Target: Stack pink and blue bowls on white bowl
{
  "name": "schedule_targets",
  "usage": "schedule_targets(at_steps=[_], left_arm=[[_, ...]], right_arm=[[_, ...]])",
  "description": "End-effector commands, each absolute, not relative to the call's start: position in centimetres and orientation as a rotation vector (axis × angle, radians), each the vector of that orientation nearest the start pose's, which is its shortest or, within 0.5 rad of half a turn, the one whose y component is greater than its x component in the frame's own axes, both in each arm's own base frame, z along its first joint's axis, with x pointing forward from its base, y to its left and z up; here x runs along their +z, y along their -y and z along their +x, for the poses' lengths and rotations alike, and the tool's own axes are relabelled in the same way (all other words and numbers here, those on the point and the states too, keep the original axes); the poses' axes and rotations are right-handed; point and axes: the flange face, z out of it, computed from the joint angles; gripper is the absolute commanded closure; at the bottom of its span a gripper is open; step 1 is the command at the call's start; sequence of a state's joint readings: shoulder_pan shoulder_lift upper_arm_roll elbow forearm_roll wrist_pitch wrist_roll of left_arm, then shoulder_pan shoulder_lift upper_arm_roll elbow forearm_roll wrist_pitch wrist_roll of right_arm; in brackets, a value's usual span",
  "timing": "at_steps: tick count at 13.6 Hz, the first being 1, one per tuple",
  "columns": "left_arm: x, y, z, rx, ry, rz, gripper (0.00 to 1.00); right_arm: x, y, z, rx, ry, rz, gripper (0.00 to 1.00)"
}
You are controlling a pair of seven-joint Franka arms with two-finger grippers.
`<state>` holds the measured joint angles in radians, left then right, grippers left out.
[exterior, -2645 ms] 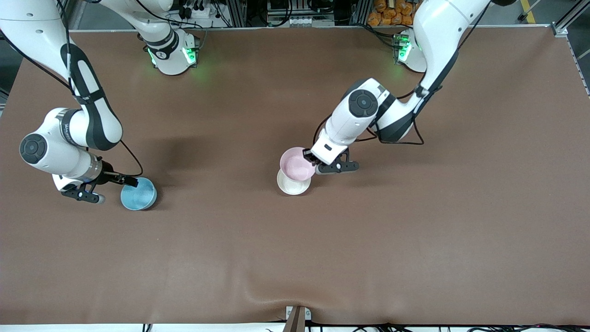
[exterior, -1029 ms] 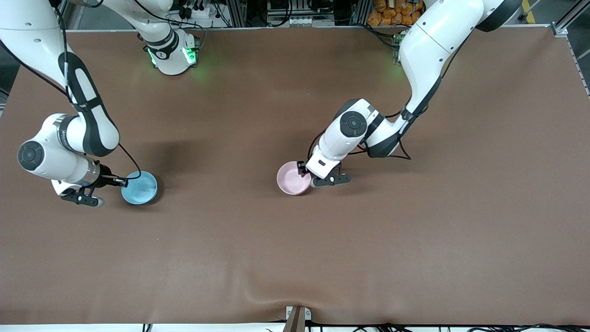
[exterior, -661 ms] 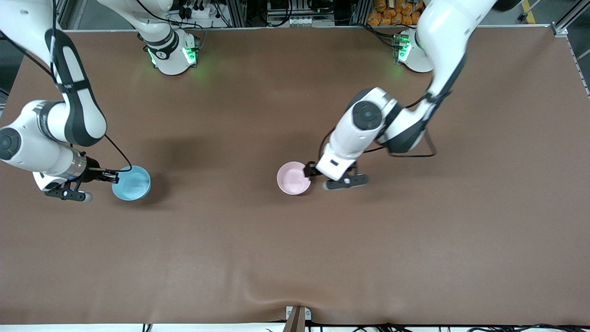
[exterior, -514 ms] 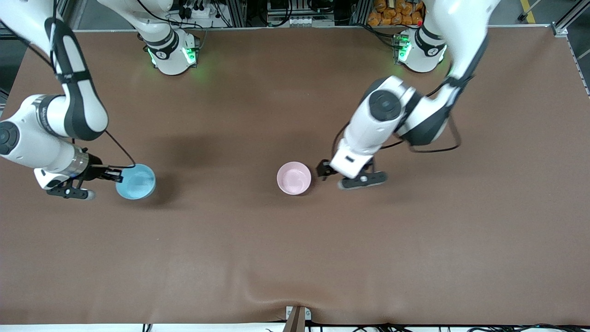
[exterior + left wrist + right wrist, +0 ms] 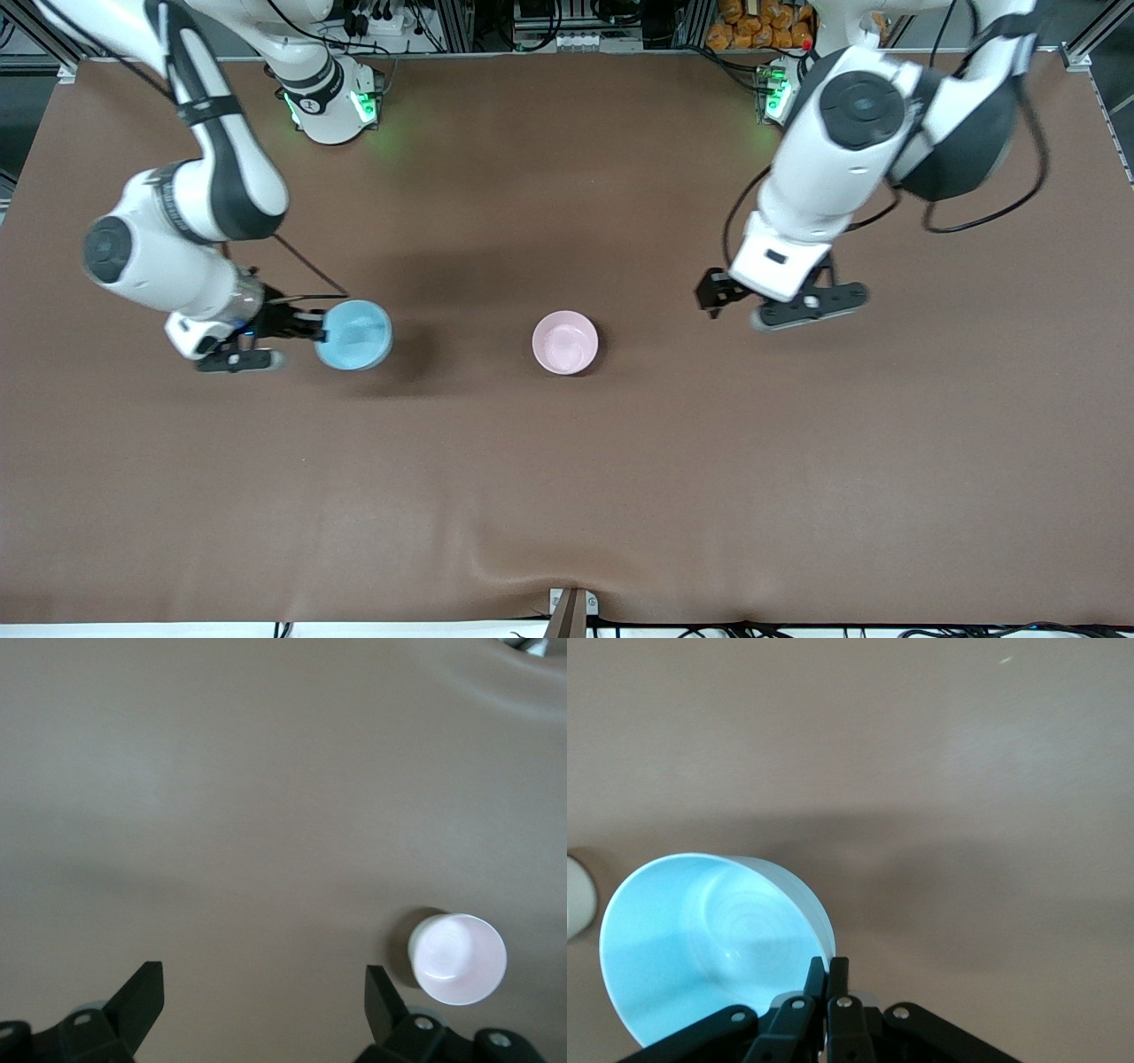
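Right hand (image 5: pixel 301 332), at the middle left of the front view, is pinched shut on the rim of the blue bowl (image 5: pixel 353 334) and carries it above the counter (image 5: pixel 567 496); in the right wrist view the fingers (image 5: pixel 829 979) meet over the bowl's edge and its pale blue hollow (image 5: pixel 700 943) opens wide just past them. Pink bowl (image 5: pixel 565 342) sits at the frame's centre, nested in the white bowl, of which only a thin rim can be made out in the left wrist view (image 5: pixel 416 952); it lies between the two hands, apart from both. Left hand (image 5: pixel 780 301), at the middle right of the front view, hangs over bare counter toward the left arm's end, its fingers (image 5: pixel 142 997) spread wide and holding nothing, with the pink bowl (image 5: pixel 459 957) well off to one side of them.
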<state>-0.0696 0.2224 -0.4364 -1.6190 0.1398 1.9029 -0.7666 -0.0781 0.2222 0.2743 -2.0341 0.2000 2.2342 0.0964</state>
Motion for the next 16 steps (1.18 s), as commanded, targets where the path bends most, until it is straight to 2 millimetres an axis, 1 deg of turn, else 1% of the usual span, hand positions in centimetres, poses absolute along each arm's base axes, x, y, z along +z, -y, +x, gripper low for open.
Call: schedule_targets(at_steps=[1,2,4,6,7,8,9,10,11,12,13,15,16], left_arm=[[53.7,24.1,57.9,-0.113,0.391,-3.093,0.0],[54.9,22.4,58.0,-0.124,0.396,-3.085,0.0],[57.0,19.8,58.4,-0.096,0.327,-3.088,0.0],[59.1,17.5,58.7,-0.078,0.307,-3.081,0.0],[60.3,16.1,58.9,-0.08,0.332,-3.078,0.0],[61.1,15.9,58.5,-0.064,0.335,-3.07,0.0],[62.0,15.7,58.3,-0.073,0.333,-3.067,0.0],[62.4,14.7,58.3,-0.081,0.317,-3.071,0.0],[64.1,14.5,57.5,-0.125,0.249,-3.078,0.0],[64.7,13.7,57.2,-0.128,0.187,-3.099,0.0],[65.5,11.0,57.1,-0.118,0.175,-3.157,0.0],[65.1,8.8,55.7,-0.074,0.154,-3.169,0.0],[64.9,8.5,55.3,-0.06,0.154,-3.168,0.0]], right_arm=[[35.0,-18.2,56.2,0.027,-0.214,-2.902,1.0],[35.0,-20.2,55.9,0.004,-0.279,-2.888,1.0],[35.1,-24.4,54.6,0.022,-0.392,-2.877,1.0],[35.1,-27.6,53.6,0.049,-0.491,-2.859,1.0],[34.4,-29.0,53.6,0.068,-0.531,-2.849,1.0],[33.7,-29.9,54.0,0.068,-0.571,-2.831,1.0],[33.2,-31.2,54.1,0.055,-0.602,-2.809,1.0],[32.7,-32.1,54.2,0.046,-0.648,-2.785,1.0],[32.0,-33.2,54.1,0.041,-0.664,-2.773,1.0],[31.3,-33.9,54.2,0.044,-0.682,-2.763,1.0],[31.0,-34.8,54.3,0.049,-0.702,-2.753,1.0],[30.6,-36.8,54.6,0.049,-0.739,-2.746,1.0],[30.1,-37.9,54.6,0.038,-0.757,-2.756,1.0]])
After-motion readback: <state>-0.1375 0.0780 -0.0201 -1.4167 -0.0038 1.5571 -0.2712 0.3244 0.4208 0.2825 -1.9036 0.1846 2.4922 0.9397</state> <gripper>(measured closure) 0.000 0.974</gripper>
